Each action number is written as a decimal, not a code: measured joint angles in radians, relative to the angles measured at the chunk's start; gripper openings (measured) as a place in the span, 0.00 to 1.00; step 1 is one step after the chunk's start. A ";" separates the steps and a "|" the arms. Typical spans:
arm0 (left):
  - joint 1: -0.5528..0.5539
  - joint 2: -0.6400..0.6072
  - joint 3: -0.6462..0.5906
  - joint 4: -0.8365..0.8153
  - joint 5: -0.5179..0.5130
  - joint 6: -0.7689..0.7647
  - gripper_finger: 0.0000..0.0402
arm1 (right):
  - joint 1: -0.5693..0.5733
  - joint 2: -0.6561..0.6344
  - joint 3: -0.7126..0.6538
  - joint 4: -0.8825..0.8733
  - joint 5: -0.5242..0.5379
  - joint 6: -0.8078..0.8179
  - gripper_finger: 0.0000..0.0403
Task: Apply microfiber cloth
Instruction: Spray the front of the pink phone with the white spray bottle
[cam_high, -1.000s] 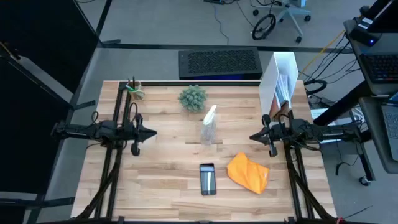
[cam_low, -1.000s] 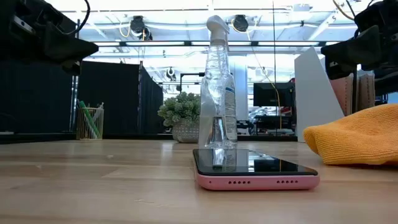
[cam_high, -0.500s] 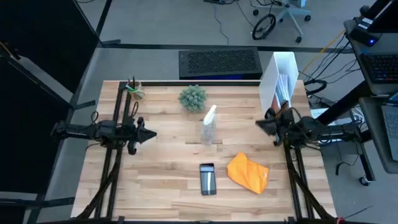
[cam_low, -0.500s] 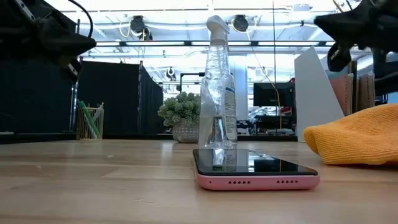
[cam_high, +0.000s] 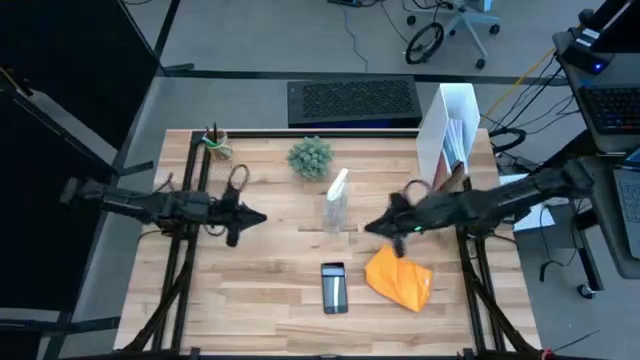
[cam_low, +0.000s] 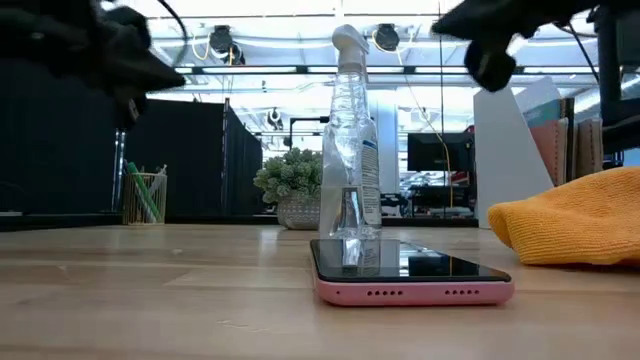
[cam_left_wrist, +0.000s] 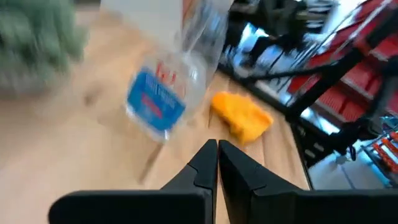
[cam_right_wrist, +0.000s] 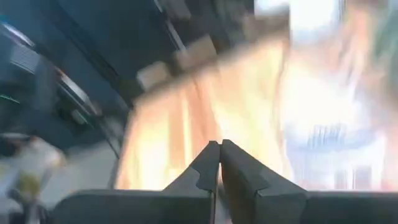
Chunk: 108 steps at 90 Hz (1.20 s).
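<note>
Your jaws are closed and empty on both arms: the right gripper (cam_high: 378, 228) hangs above the tabletop (cam_high: 270, 290) between the clear spray bottle (cam_high: 336, 200) and the orange microfiber cloth (cam_high: 399, 277), and the left gripper (cam_high: 256, 217) waits out over the left half of the boards. The cloth lies crumpled just beside the pink-cased smartphone (cam_high: 334, 287), not touching it. Descend with the fingers pressed together and you will only push the cloth, likely onto or against the phone. Swing wide toward the bottle and you could topple it; it stands upright and close to your right arm's path.
</note>
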 joint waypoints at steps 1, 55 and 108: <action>-0.001 0.018 0.005 0.000 0.006 -0.014 0.00 | 0.002 0.020 0.013 -0.017 0.000 0.022 0.00; -0.150 0.765 0.192 0.385 0.084 -0.339 0.00 | 0.158 0.548 0.139 0.011 -0.082 0.592 0.48; -0.212 1.187 0.456 0.484 0.218 -0.440 0.00 | 0.226 0.675 0.139 0.168 -0.006 0.709 0.52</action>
